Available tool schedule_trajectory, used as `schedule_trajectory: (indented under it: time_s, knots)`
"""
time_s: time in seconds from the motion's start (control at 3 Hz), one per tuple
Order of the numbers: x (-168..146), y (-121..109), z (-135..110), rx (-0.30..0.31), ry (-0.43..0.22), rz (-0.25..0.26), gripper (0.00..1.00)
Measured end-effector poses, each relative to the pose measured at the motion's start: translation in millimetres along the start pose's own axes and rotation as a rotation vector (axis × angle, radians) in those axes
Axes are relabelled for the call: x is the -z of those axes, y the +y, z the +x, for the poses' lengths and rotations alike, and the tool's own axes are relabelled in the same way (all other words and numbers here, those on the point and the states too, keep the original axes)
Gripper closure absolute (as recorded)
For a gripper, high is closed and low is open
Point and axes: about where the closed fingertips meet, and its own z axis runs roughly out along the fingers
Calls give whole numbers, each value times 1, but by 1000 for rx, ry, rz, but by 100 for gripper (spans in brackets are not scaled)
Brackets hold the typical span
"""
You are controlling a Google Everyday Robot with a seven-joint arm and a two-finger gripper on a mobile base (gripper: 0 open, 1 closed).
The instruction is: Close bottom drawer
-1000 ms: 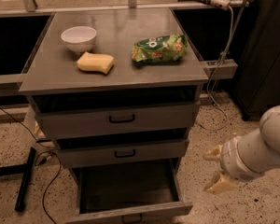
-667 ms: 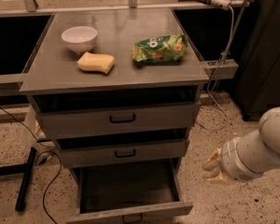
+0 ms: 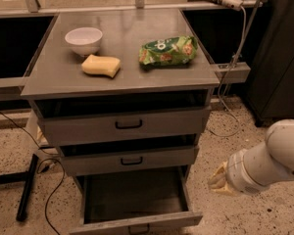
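Camera view: looks down on a grey metal cabinet (image 3: 54,75) with three drawers, standing on a speckled floor (image 3: 264,214).
Bottom drawer (image 3: 137,222): lowest of the three, pulled well out; deep plain grey box open to view; front panel close to the lower edge of the frame; small black handle (image 3: 138,228) partly cut off there.
Middle drawer (image 3: 132,160): just above, out only slightly.
Top drawer (image 3: 127,125): also slightly out, with a dark gap over it.
Cabinet top: white bowl (image 3: 84,39) at back left; yellow sponge (image 3: 101,65) just in front of it; green snack bag (image 3: 167,51) to the right, apart from both.
Gripper (image 3: 218,181): yellowish tip of a thick white arm (image 3: 269,160), low at the right of the cabinet, about level with the bottom drawer, near its right side and not touching it.
Grip state: closed.
Floor at left: black bar (image 3: 27,187) lying beside the cabinet.
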Motion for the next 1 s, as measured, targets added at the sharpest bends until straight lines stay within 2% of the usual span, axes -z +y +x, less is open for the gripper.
schedule_trajectory:
  time_s: [0.33, 0.67, 1.0]
  knots:
    - [-66, 4, 12, -49, -19, -57, 100]
    - [-143, 2, 29, -81, -70, -78, 100]
    - [-206, 3, 54, -111, -119, -61, 100]
